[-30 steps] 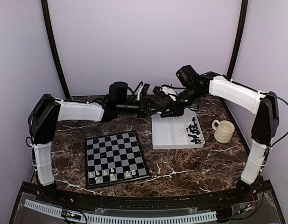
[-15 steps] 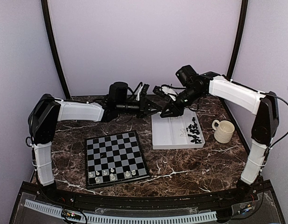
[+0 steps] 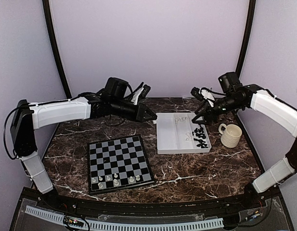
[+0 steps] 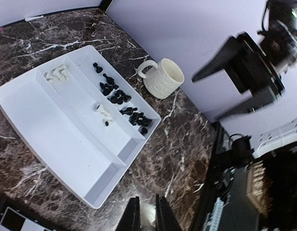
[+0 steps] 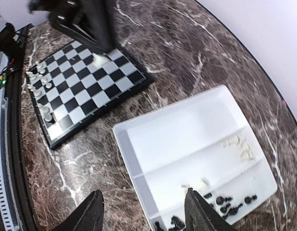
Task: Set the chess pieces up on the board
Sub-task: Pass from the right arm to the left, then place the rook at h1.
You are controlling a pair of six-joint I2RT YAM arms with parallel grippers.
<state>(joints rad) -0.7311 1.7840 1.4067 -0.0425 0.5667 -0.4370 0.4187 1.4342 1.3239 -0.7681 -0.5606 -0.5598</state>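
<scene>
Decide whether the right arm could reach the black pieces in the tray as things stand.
Probably yes: the right gripper hangs open above the tray, with nothing between it and the black pieces.

The desk [image 3: 187,166] looked like polished dark brown marble with white veins, smooth and a little glossy. The tray [image 3: 170,137] was of white plastic, smooth and matt. The mug [image 3: 230,135] seemed to be cream ceramic with a ribbed wall. The board [image 3: 118,161] had flat black and light-grey squares with a soft shine. The chess pieces [image 3: 201,136] looked like smooth plastic, as did the white piece [image 4: 148,212] in the left gripper [image 4: 146,199]. The arms [image 3: 61,111] had white plastic shells and matt black joints.
</scene>
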